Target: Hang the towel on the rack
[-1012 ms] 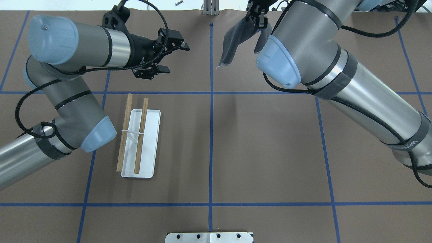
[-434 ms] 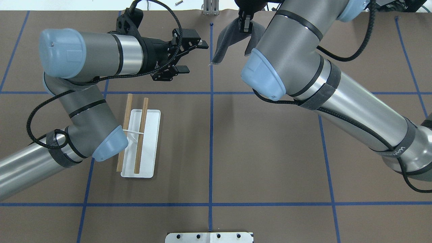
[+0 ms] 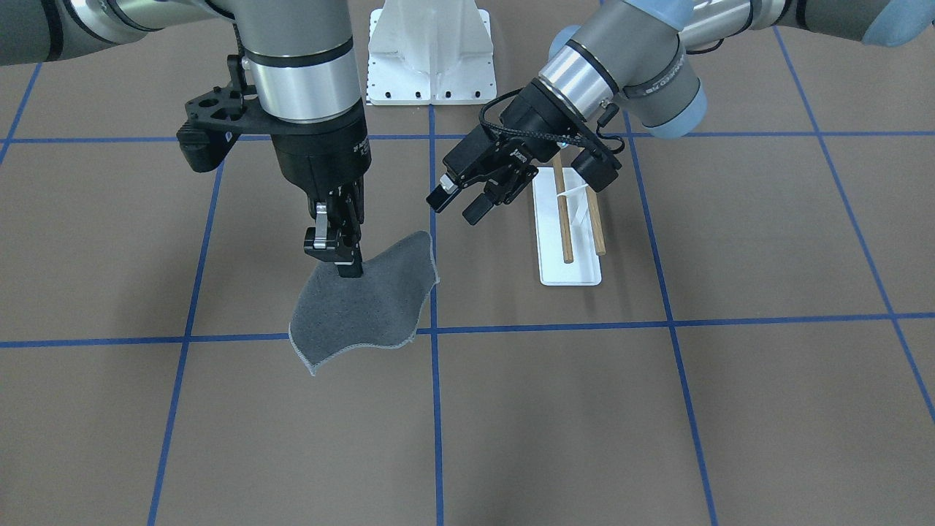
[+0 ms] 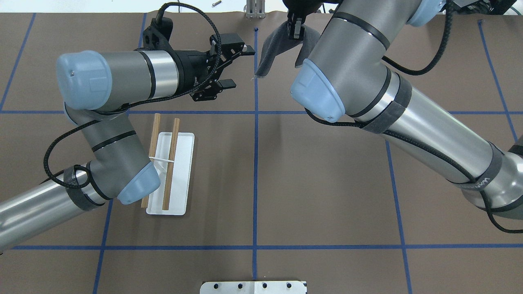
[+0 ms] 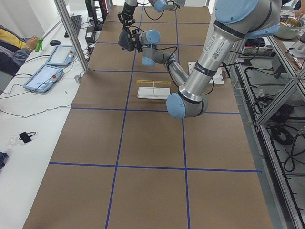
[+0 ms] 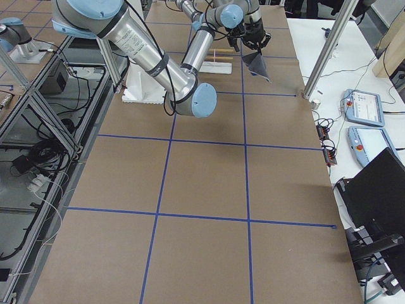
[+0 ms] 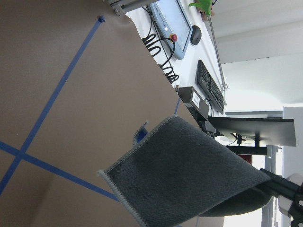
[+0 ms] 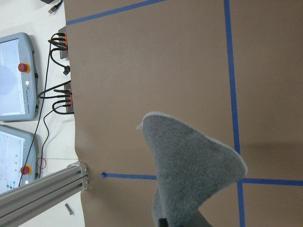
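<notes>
- Front-facing view: the right tool (image 3: 349, 269) is pinched tight on the top edge of the small dark grey terry towel (image 3: 365, 310), which dangles clear of the brown surface (image 3: 657, 409). The left tool (image 3: 456, 206), jaws spread wide and empty, sits just beside the cloth.
- Overhead: the white-based rack with two wooden dowels (image 4: 182, 171) lies behind the left tool, towards the robot, with its rods running away from the robot. The left arm is the nearer to it. That arm's elbow hides part of one rod between its ends, and the right arm covers part of the towel.
- Left wrist view: the towel fills the foreground; this tool's own fingers are out of frame.
</notes>
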`<state>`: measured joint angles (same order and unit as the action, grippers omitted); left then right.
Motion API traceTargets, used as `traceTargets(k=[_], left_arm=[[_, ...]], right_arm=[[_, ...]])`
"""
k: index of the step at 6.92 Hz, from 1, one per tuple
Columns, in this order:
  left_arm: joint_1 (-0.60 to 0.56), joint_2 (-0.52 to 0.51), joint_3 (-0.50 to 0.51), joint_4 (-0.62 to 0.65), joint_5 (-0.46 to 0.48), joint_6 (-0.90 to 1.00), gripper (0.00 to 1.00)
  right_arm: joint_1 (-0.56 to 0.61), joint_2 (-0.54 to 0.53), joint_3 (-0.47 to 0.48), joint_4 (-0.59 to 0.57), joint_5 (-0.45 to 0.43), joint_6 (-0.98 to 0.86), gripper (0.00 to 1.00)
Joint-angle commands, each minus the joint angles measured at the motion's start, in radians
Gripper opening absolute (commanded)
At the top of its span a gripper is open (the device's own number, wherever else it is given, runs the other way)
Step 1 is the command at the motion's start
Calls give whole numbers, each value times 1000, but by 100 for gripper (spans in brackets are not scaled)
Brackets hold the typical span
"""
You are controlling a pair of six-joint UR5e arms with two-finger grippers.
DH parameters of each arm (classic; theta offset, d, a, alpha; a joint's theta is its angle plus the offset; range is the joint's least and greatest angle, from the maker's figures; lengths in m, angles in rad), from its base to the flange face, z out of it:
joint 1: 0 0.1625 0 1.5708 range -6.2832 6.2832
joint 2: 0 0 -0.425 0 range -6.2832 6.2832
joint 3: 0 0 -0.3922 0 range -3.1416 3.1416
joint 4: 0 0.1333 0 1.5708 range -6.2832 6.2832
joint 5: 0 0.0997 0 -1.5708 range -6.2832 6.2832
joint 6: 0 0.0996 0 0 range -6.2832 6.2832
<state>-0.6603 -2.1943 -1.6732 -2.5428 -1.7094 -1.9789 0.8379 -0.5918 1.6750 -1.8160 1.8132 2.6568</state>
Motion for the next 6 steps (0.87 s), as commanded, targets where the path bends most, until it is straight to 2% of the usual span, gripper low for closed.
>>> traceTargets(k=[1,2,3,4,6], left_arm=[[30,-2,0,-5,61,-198,98],[33,4,6,-19,86,-221,98],[33,13,6,-36,93,-140,98],[33,14,6,-37,93,88,98],[45,14,3,-37,167,495,98]], right_arm=[[1,4,-1,0,0,0,0],[1,6,-1,0,0,0,0],[0,6,0,0,0,-1,0],[1,6,2,1,0,-3,0],[0,6,5,1,0,-5,0]])
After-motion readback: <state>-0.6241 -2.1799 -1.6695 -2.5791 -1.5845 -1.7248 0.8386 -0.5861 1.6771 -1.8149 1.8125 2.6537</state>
